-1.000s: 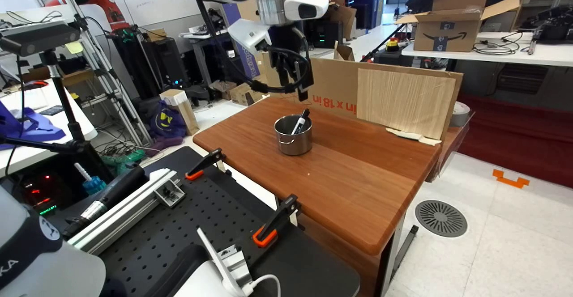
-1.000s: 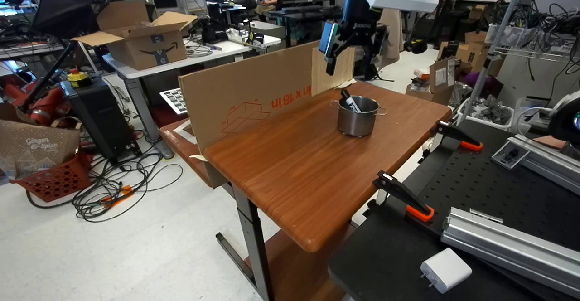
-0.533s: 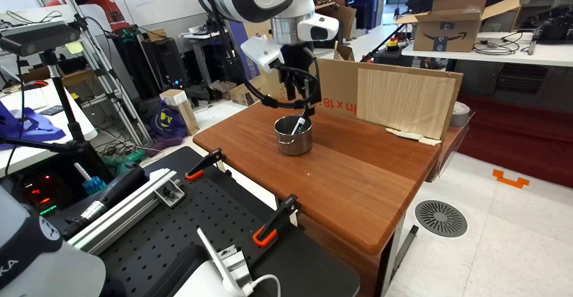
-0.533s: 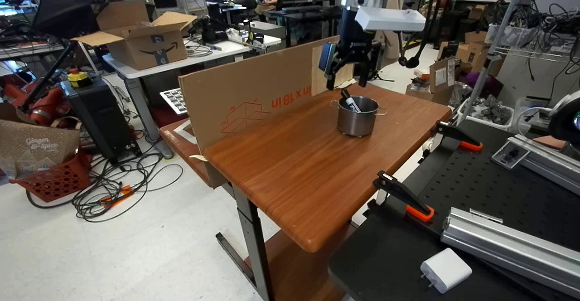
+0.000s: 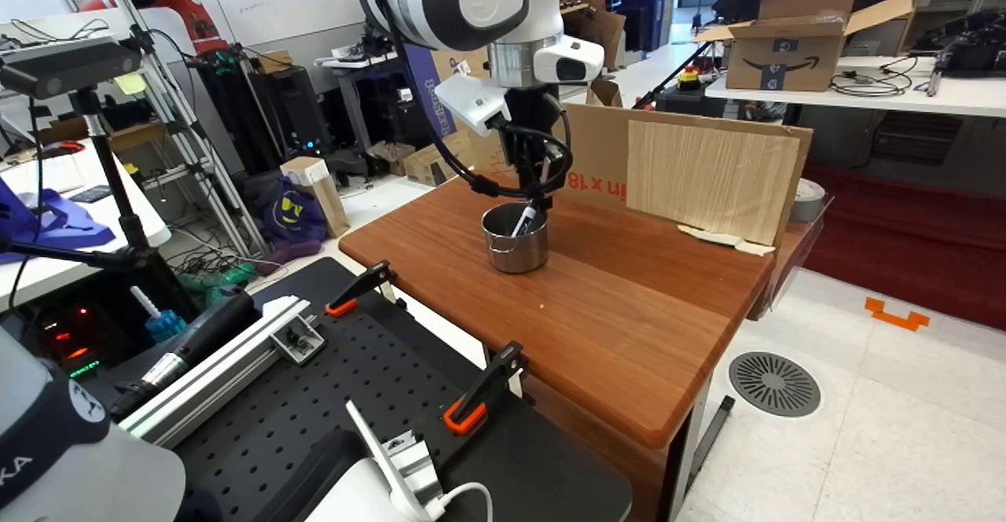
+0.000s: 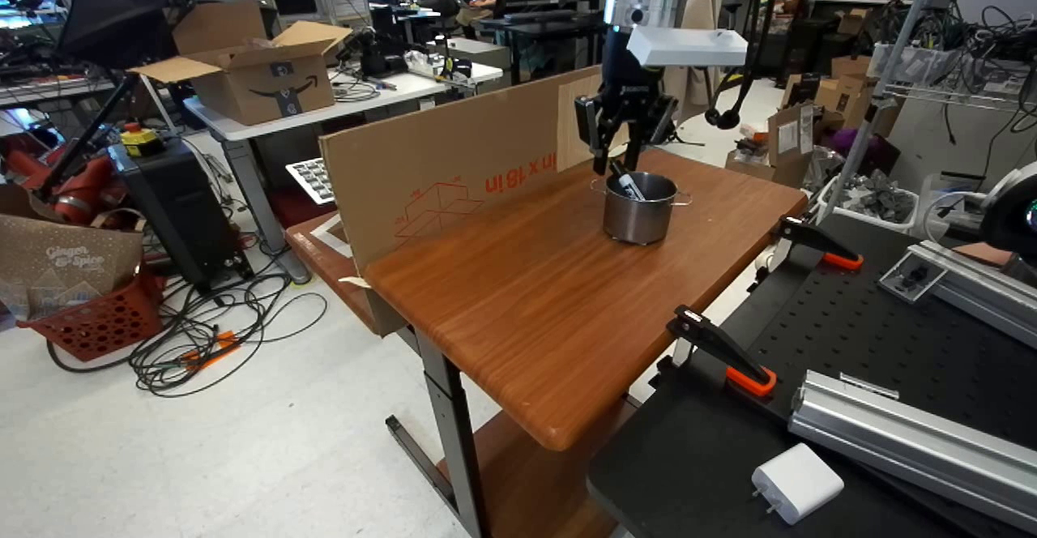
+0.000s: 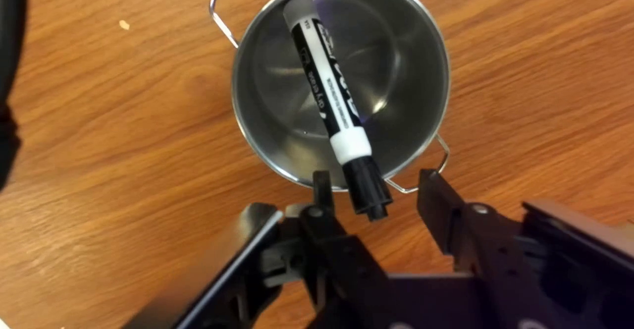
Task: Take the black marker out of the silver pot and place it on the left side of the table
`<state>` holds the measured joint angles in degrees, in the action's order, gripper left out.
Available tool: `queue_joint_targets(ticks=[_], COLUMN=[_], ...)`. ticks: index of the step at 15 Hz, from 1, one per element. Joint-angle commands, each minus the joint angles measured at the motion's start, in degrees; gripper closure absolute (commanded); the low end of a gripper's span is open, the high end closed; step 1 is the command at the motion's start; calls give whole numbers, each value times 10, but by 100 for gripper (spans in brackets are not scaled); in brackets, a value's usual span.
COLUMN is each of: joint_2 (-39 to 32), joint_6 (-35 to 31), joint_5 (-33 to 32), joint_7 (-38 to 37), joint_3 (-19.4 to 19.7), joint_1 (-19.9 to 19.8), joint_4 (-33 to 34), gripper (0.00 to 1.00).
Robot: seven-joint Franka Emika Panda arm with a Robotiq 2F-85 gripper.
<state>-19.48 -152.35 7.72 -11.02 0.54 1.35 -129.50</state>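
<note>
The black marker (image 7: 327, 79) leans inside the silver pot (image 7: 421, 61), its black cap sticking out past the rim. In the wrist view the gripper (image 7: 375, 180) has a finger on either side of that cap. Gaps show between the cap and both fingers, the wider one on the right, so the jaws are partly open and nothing is gripped. From outside, the gripper (image 6: 616, 164) points down just above the pot (image 6: 636, 220). The pot stands upright on the reddish-brown table (image 5: 613, 294). In an exterior view the fingertips partly cover the marker's top end.
A cardboard panel (image 6: 454, 149) stands along the table's edge. Two clamps with orange pads, one nearer (image 5: 491, 384) and one farther (image 5: 361, 286), sit at the edge facing the black perforated bench (image 5: 354, 380). Wire handles (image 7: 446, 153) stick out from the pot.
The gripper has come down from well above the pot to the marker's cap. Its jaws have drawn closer together. Marker and pot have stayed put.
</note>
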Motion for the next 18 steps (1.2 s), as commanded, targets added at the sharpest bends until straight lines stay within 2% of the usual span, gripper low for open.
queue_joint_targets(ticks=[1,4,6,13,18], joint_2=[-9,0,10,89,157], joint_6=[20,28,29,34,38], joint_5=[-13,-5,1,0,7], joint_7=[2,12,18,32,27], joint_3=[6,2,0,1,-15], joint_1=[1,-5,-8,-13,0], joint_4=[18,17,13,-23,-49], gripper=[81,99,95,95,95])
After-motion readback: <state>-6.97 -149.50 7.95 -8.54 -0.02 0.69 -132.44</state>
